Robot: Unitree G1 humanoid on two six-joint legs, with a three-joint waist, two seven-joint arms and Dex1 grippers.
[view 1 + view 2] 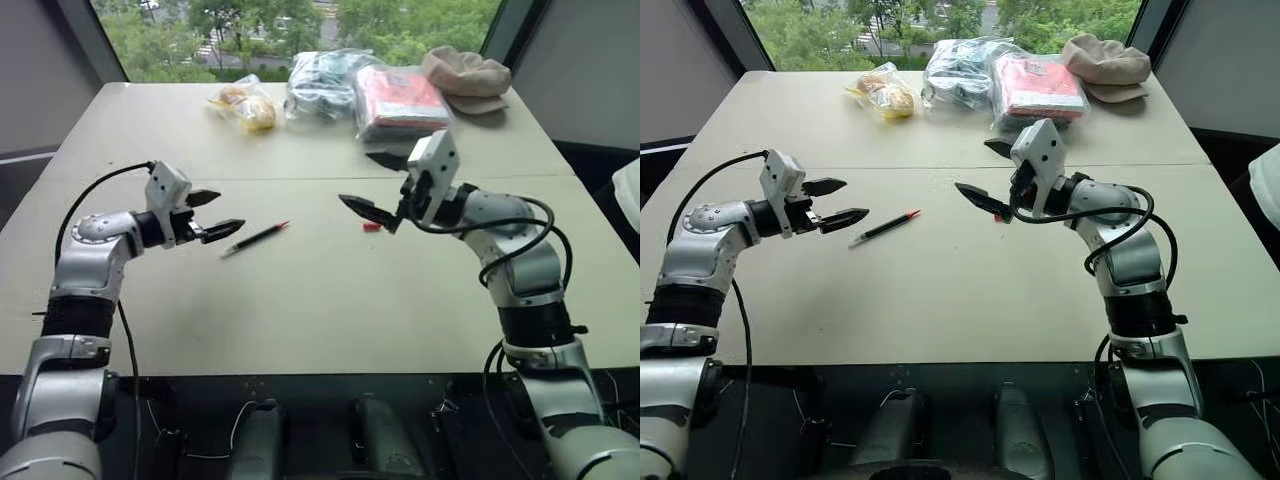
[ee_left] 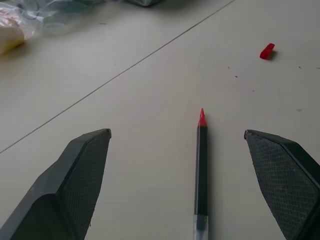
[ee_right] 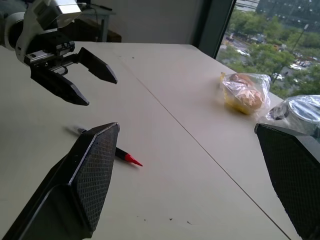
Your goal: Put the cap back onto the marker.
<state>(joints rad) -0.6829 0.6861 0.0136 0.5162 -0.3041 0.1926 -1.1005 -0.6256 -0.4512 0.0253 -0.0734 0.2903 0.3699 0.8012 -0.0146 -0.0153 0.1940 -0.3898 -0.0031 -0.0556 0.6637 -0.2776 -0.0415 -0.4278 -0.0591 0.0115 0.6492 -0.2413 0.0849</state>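
Hovering open and empty, left pincer (image 1: 222, 215) and right pincer (image 1: 372, 185) flank unlabelled marker (image 1: 255, 239), cap (image 1: 372, 226).

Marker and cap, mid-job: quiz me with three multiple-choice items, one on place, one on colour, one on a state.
1. Where does the marker lie?
A. on the table, in front of the left hand
B. held in the right hand
C. on the packets

2. What colour is the cap?
A. blue
B. red
C. black

3. How is the marker?
A. capped
B. uncapped, with the cap lying apart from it
C. standing upright

Answers: 1 A, it lies flat on the table just past the open left fingers. 2 B, it is a small red piece near the right hand. 3 B, the red tip is bare and the cap lies apart.
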